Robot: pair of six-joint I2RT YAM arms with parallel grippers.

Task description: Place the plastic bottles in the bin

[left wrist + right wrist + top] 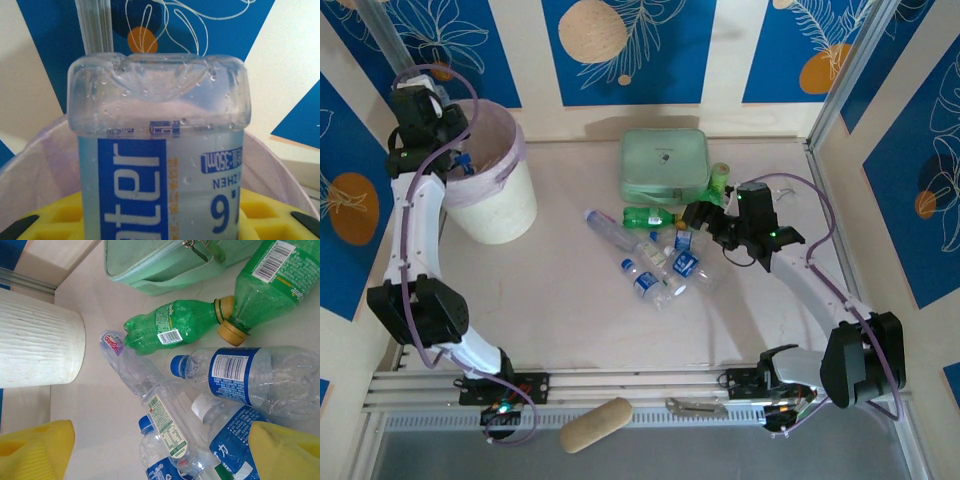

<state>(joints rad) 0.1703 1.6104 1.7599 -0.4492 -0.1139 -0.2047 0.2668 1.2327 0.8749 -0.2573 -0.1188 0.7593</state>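
At the near edge, on the rail between the two arm bases, lie a tan roll [595, 425] and a small metal tool [695, 407]. Beyond them the pale desk [560, 310] carries a loose heap of plastic bottles [655, 262] lying on their sides at its middle. Most are clear, some with blue labels and blue caps, and one of them has a white cap.

The right hand [696, 216] hangs just over the far right side of the heap. Its wrist view shows its yellow fingers [35, 450] spread wide to either side of the bottles below, gripping nothing.

At the far edge of the heap a green bottle [172, 327] lies with its yellow cap touching the cap of a larger green bottle [270, 280]. Just behind them is a flat mint-green zip case [663, 165].

At the far left stands the bin [505, 210], a round cream bucket with a pale lilac bag folded over its rim. The left hand [460, 158] hovers over its mouth, closed tight on a clear bottle [160, 150] with a blue label. The bottle's side faces the wrist camera from between the yellow pads [55, 220], with the bag liner [40, 160] behind it.
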